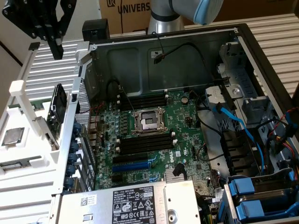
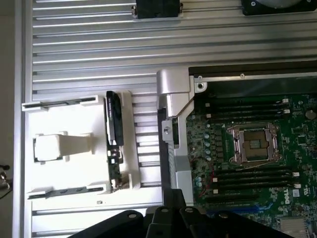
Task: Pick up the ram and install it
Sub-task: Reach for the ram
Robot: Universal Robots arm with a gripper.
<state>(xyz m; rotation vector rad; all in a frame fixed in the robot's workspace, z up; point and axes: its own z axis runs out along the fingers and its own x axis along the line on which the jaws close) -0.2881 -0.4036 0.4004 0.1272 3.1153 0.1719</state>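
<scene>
Exterior: one arm enters at top centre of the frame. Its single pincer hangs at upper left with the fingers pointing straight down and the jaws together, gripping nothing. It hovers over the ridged table, next to the open PC case.

Two rams are at mid-left of the frame, lower in the picture than the pincer and well apart from it. They sit in slots along the front and back edges of the white holder. One processor chip lies flat in the same holder at far left.

At centre inside the case there is one CPU socket and two banks of black memory slots, one above the socket and one below it.

Wrist: the pincer shows as dark linkage looking down on the table. The rams sit along the top and bottom edges of the holder, clear of the pincer. The case corner is just beside the holder. The socket sits between the two slot banks.
</scene>
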